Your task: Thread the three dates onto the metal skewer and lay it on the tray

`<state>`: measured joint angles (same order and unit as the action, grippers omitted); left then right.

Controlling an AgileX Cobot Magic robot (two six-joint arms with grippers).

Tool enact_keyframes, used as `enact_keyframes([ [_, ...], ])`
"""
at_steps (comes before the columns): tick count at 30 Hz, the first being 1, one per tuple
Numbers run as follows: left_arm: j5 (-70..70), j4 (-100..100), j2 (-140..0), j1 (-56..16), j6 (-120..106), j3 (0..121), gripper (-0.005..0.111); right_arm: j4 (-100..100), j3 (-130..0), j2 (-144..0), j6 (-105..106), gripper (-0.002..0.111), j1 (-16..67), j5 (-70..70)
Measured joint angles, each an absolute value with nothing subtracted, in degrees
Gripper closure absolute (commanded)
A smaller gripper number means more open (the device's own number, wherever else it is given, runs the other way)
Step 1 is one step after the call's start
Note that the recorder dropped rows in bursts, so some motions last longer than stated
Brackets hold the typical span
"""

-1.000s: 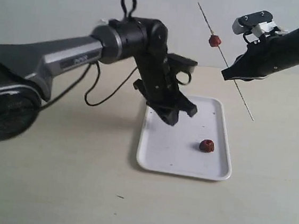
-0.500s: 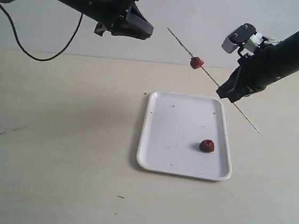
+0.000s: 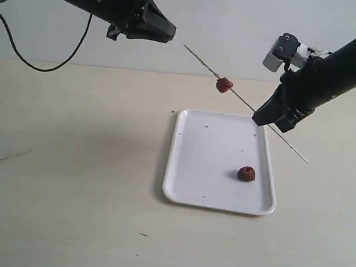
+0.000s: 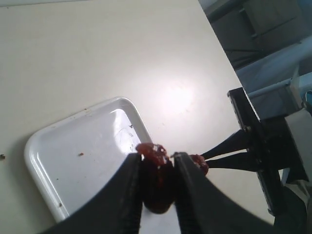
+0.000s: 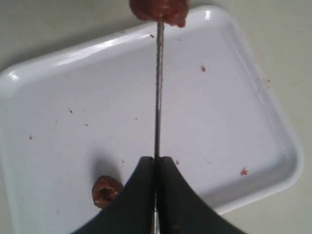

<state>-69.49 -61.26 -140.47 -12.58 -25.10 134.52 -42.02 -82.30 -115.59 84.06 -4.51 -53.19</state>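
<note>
Update: right end effector (image 3: 259, 120) is clamped on the metal skewer (image 3: 239, 97), which slants in the air over the far edge of the white tray (image 3: 190, 173) with one date (image 3: 224, 85) stuck on it. Left end effector (image 4: 157, 161) is squeezing a second date (image 4: 157, 187) up high, close to the skewer's free tip. Third date (image 3: 246, 174) lies on the tray, down on the table (image 3: 63, 191).

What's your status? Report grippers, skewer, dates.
Right gripper shut on metal skewer, one date threaded. Left gripper shut on second date, near skewer's tip. Third date on tray. No obstruction seen.
</note>
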Motion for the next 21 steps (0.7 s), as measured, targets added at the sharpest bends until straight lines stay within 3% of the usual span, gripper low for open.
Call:
enact_keyframes([
  [21, -69.92, -61.26, -140.47, -14.49, -26.18, 134.52, 0.084, -43.28, -82.30, -115.59, 84.68, 0.108, -4.51, -52.68],
])
